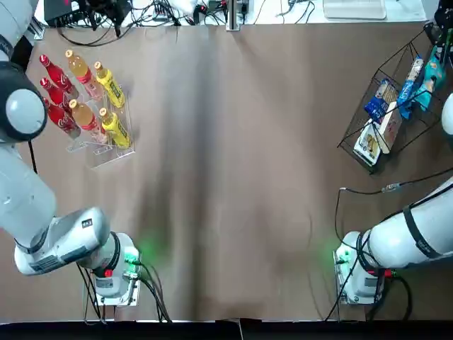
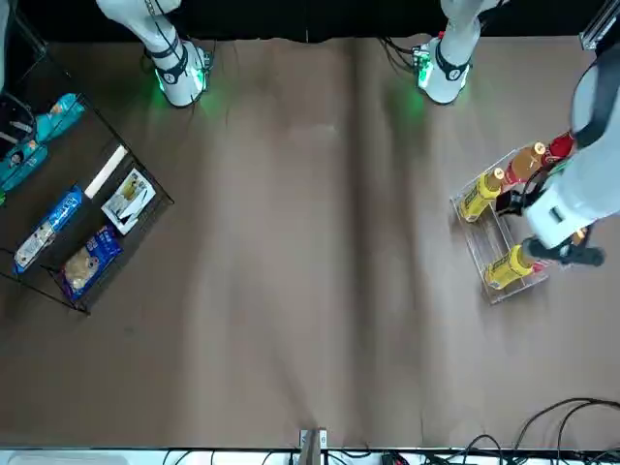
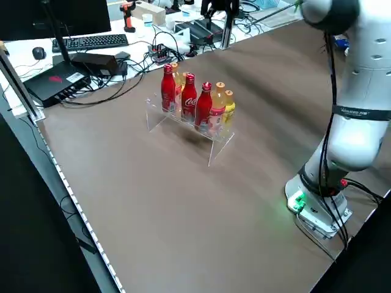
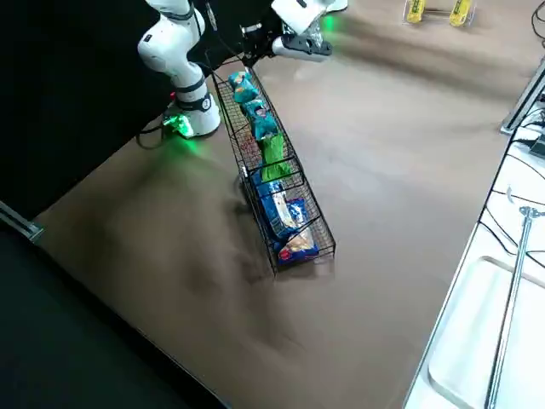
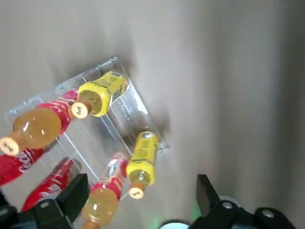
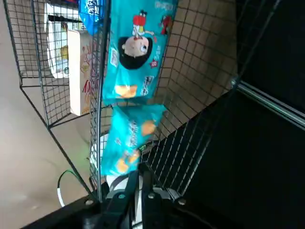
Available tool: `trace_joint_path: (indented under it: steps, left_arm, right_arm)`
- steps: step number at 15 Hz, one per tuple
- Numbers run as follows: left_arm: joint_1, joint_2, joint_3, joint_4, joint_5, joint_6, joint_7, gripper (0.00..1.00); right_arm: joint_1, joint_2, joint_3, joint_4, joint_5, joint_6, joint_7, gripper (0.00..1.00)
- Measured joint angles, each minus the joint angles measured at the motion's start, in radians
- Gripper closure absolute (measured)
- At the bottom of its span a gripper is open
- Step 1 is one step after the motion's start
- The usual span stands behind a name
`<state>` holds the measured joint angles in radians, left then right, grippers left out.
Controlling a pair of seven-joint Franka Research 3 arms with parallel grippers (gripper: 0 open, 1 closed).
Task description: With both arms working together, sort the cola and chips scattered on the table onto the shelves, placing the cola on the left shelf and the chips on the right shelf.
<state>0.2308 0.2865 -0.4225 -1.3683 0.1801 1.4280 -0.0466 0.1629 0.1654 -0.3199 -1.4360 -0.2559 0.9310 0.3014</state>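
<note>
I read both grippers on one dial, the table seen from overhead with twelve at the far edge. My left gripper (image 5: 140, 198) hovers over the left shelf (image 5: 102, 126) at ten o'clock, its fingers spread wide with nothing between them. My right gripper (image 6: 139, 179) is at the right shelf (image 6: 190, 62), around two o'clock; its two fingers are together, and I see nothing held in them. The tips sit close by a teal chip packet (image 6: 131, 138) that lies in the wire basket.

Out from the left jaws, I have all three cola bottles (image 3: 189, 97) standing on the clear rack, lined up along its nine-o'clock side. Two orange-drink bottles (image 1: 86, 78) stand next to them toward three o'clock, and two yellow-labelled bottles (image 1: 110, 85) come after those, on the same rack.

Out from the right jaws, the second teal packet (image 6: 138, 47) lies just beside the first, and the green chip packet (image 4: 272, 158) is in line with them, so all three chips are in the black basket rack. Larger blue and white packages (image 1: 386, 99) share that rack, toward nine o'clock from the teal ones. Under all of it I see the brown cloth-covered table (image 1: 233, 177).
</note>
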Motion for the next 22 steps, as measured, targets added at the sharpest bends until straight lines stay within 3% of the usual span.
trace_joint_path:
  steps: [2,3,4,6,9,14,16,22]
  left_arm:
    - [-0.152,-0.08,0.234,0.001,-0.141,0.003,0.006,0.0]
    - [-0.225,-0.116,0.338,-0.003,-0.179,0.002,0.01,0.0]
    - [-0.279,-0.149,0.416,-0.013,-0.197,0.001,0.018,0.0]
    - [-0.314,-0.201,0.469,-0.048,-0.205,0.001,0.042,0.0]
    - [-0.314,-0.239,0.448,-0.113,-0.17,0.003,0.071,0.0]
    - [-0.228,-0.243,0.271,-0.146,-0.115,0.01,0.06,0.0]
    - [-0.222,-0.243,0.266,-0.147,-0.115,0.011,0.048,0.0]
    - [-0.205,-0.238,0.266,-0.151,-0.115,0.018,0.048,0.0]
  right_arm:
    - [0.0,0.005,0.001,-0.003,0.0,0.003,0.0,0.89]
    - [0.0,0.005,0.002,-0.003,0.0,0.003,0.0,0.84]
    - [0.0,0.004,0.003,-0.003,0.0,0.003,0.0,0.82]
    - [0.001,0.004,0.011,-0.002,0.002,0.007,0.0,0.79]
    - [0.015,0.004,0.024,-0.001,0.066,0.072,0.0,0.75]
    - [0.029,0.004,0.03,-0.001,0.304,0.349,0.0,0.66]
    - [0.041,0.017,0.033,-0.006,0.409,0.483,-0.002,0.59]
    - [0.127,0.082,0.036,-0.013,0.473,0.645,-0.005,0.56]
